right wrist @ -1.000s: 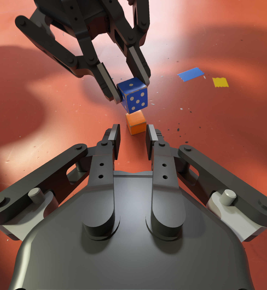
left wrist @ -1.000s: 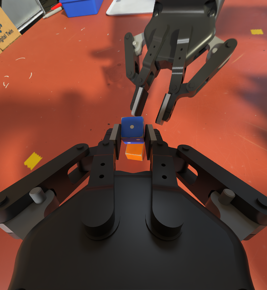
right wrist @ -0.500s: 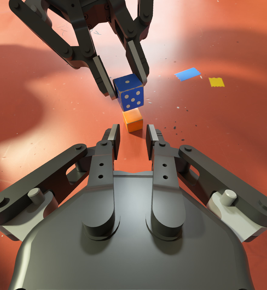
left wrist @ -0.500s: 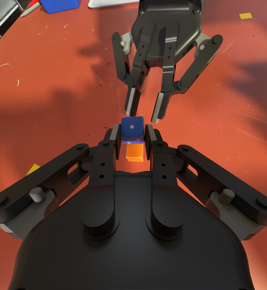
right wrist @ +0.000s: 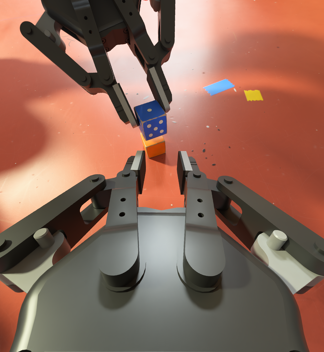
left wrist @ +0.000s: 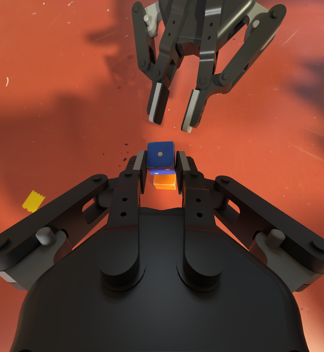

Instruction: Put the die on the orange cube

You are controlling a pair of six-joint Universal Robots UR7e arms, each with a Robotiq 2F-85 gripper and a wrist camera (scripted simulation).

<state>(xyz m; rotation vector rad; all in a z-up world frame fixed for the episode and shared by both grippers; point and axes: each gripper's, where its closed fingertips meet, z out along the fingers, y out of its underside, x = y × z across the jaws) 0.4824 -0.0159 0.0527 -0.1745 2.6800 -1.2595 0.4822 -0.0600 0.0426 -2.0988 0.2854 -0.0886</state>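
Observation:
My left gripper (left wrist: 160, 159) is shut on the blue die (left wrist: 160, 154), with its one-dot face up. The orange cube (left wrist: 165, 182) stands on the red table right under the die. In the right wrist view the die (right wrist: 153, 123) sits low over the orange cube (right wrist: 155, 147), its underside at the cube's top; I cannot tell whether they touch. The left gripper (right wrist: 148, 114) comes down from above there. My right gripper (right wrist: 161, 159) is open and empty, just in front of the cube. It hangs beyond the die in the left wrist view (left wrist: 169, 123).
A yellow tape scrap (left wrist: 33, 202) lies on the red table (left wrist: 62, 133) to the left. A blue tape scrap (right wrist: 218, 87) and a yellow one (right wrist: 252, 95) lie to the right, beyond the cube. Dark specks dot the surface.
The left gripper has come down with the die, closing the gap to the orange cube. The right gripper has drawn back a little from the die.

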